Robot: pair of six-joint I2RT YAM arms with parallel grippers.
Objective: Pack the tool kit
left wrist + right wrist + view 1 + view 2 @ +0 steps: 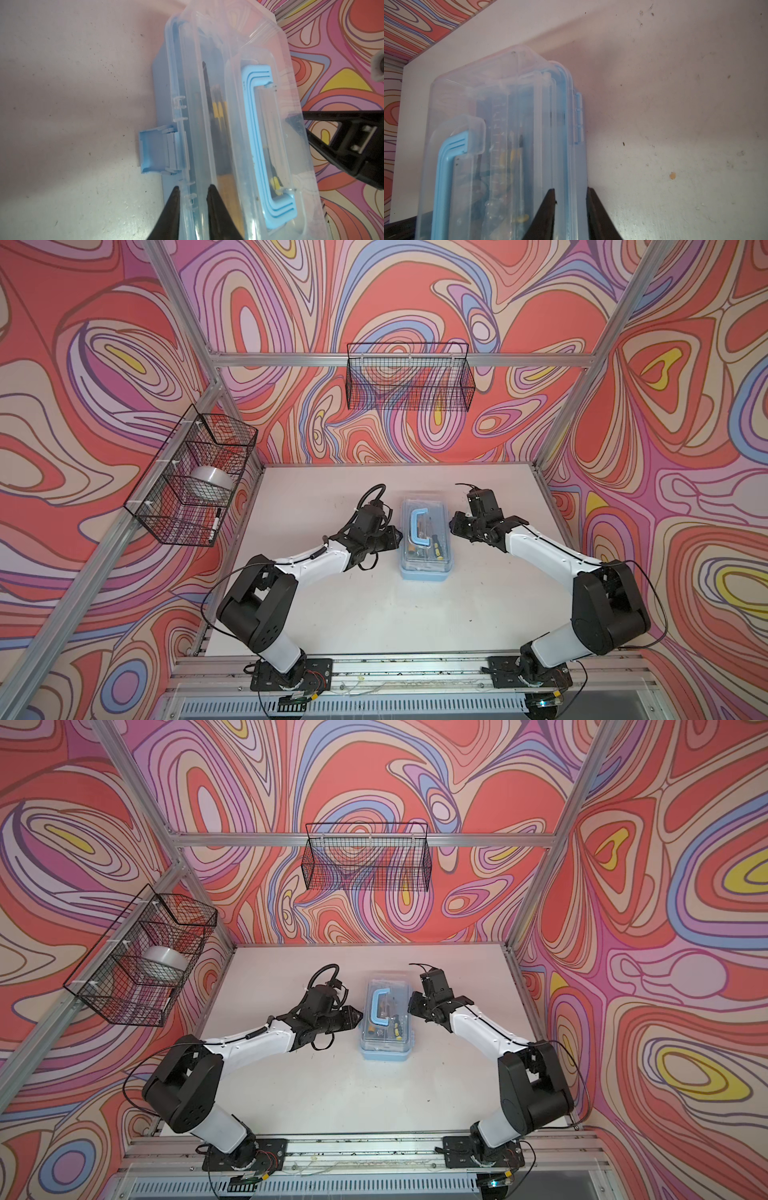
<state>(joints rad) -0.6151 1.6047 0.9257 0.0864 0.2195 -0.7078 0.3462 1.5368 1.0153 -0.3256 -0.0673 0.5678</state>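
Left pincer [193,186], right pincer [570,188], beside tool kit [424,572]

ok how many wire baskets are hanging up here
2. The back wire basket hangs from the rear frame rail above the table; the side wire basket hangs from the side frame rail on the left arm's side. None seems hidden.

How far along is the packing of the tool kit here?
Done: tools lie inside the case, with the clear lid down. In hand: nothing; the left end effector and right end effector are each part open beside a long-side rim. Remaining: the blue latch sticks out unfastened and needs snapping shut.
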